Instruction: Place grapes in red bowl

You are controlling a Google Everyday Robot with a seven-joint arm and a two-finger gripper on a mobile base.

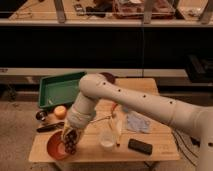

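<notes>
Your gripper (69, 142) hangs over the red bowl (54, 148), pinching the grapes (71, 145).

You can see the dark bunch held between the fingers just above the bowl's right rim; whether it touches the bowl you cannot tell, and the bowl's visible bottom shows nothing else in it. Behind, the green tray (60, 89) sits at the table's back left with only a small pale scrap inside. The clear cup (106, 138) stands right of the bowl, near the black phone (139, 146).
</notes>
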